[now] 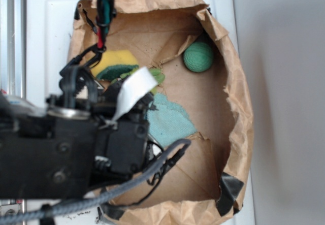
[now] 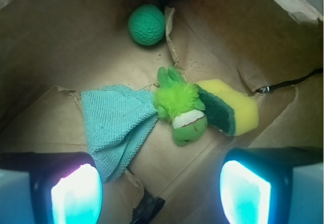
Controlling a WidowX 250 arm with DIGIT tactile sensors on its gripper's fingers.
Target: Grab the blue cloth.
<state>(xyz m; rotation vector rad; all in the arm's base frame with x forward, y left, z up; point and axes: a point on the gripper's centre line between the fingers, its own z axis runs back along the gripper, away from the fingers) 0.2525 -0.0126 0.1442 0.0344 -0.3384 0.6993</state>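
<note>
Claw (image 2: 159, 188) hangs spread above the cloth (image 2: 117, 125), gripping nothing. Plush (image 2: 181, 108) touches the cloth's edge, so a drifting descent might snag it.

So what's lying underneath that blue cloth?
Mostly the brown paper lining shows around the blue cloth. Anything beneath it is covered. The green plush toy lies against one edge, not under it as far as visible.

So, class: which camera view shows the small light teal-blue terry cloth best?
The wrist view: the small light teal-blue terry cloth lies almost wholly visible, weave clear. In the exterior view the cloth is partly hidden behind the black robot arm.
</note>
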